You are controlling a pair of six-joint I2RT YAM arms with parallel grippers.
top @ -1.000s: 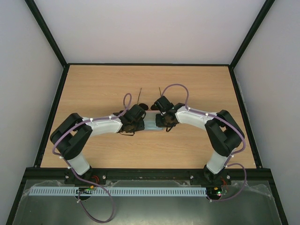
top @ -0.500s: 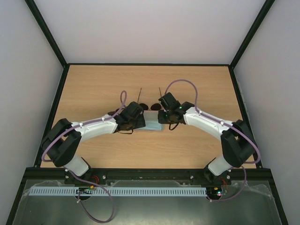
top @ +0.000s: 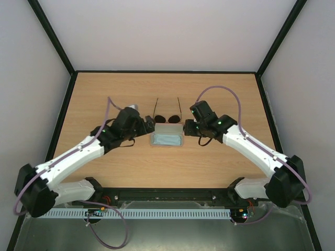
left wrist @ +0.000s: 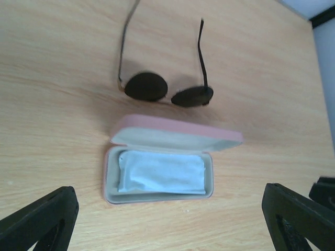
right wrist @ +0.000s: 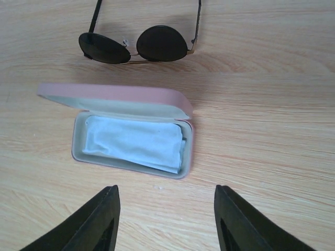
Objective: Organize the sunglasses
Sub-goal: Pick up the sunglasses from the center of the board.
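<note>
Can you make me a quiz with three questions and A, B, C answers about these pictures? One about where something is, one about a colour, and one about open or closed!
1. Where are the round dark-lensed wire sunglasses compared with the pink rounded-rectangle case?
A) inside it
B) on the wooden table, just beyond it
C) on top of its lid

2. What colour is the folded cloth in the case?
A) light blue
B) yellow
C) red

3. How is the case?
A) shut
B) open, lid raised
C) upside down

Answers:
1 B, they lie on bare wood behind the lid.
2 A, both wrist views show pale blue.
3 B, the lid stands up and the inside shows.
</note>
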